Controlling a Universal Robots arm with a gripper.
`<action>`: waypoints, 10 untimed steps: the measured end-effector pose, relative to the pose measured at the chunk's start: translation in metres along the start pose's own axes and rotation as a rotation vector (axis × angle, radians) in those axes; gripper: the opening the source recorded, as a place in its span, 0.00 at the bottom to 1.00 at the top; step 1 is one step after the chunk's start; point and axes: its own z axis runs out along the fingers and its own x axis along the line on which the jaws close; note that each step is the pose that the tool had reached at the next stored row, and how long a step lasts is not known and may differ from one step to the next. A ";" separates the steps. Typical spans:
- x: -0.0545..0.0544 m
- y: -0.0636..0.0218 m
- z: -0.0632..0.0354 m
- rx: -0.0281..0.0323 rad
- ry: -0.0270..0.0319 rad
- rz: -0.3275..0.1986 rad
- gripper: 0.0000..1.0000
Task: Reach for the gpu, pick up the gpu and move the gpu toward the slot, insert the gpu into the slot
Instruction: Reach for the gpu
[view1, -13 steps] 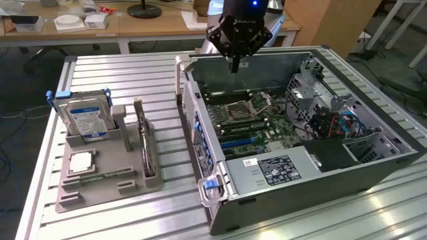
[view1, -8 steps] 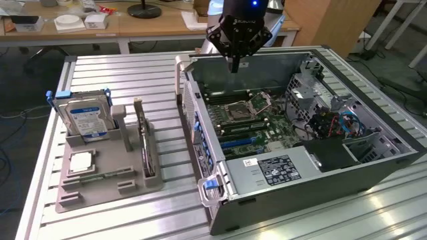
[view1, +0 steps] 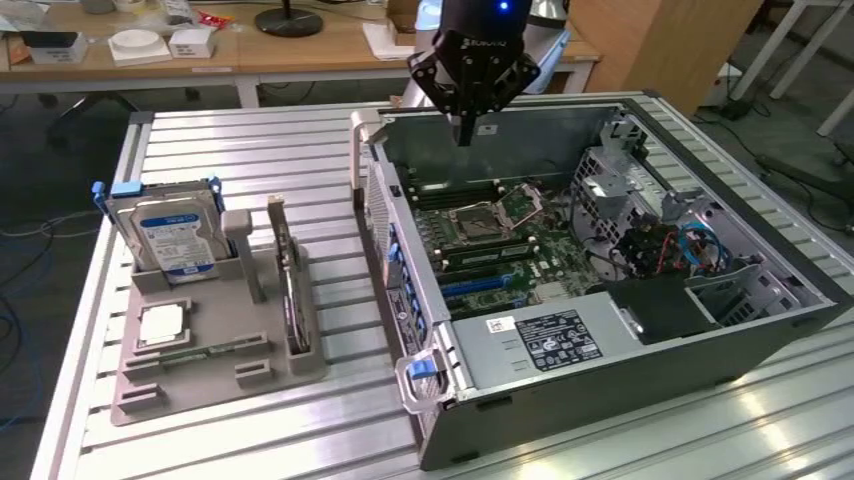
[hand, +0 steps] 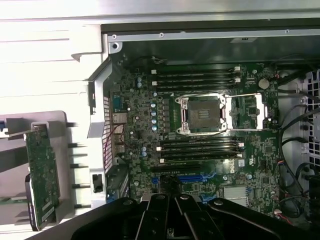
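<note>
While the fingers (view1: 463, 130) hang pressed together over the motherboard in the open tower case (view1: 601, 400), gripping nothing, the gpu (view1: 291, 290) is nowhere near them. It's outside the case, standing on its edge in a grey holder (view1: 200, 385) on the slatted metal surface (view1: 267, 150). That puts it well off to one side of the fingers, toward the exterior view's left, past the case's rear wall. From the wrist view the gpu (hand: 42, 170) shows up as a green circuit board parked upright in that holder, with the finger (hand: 165, 220) tips dark and closed up.

In the same holder, just beside the gpu and a bit farther from the fingers, a hard drive (view1: 167, 240) with a blue-and-white label stands upright too.

Below the fingers, inside the case, lies the motherboard (hand: 145, 125) with its empty CPU socket (hand: 202, 115). The blue expansion slot (hand: 195, 177) sits on the board on the fingers' side of the socket, going by the wrist view, and nothing is plugged into it.
</note>
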 end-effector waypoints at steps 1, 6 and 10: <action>0.000 0.0000 0.0000 0.0000 0.0000 0.000 0.10; 0.004 -0.0004 -0.0002 0.0001 0.0001 0.000 0.10; 0.007 -0.0006 -0.0002 0.0000 -0.0001 0.000 0.10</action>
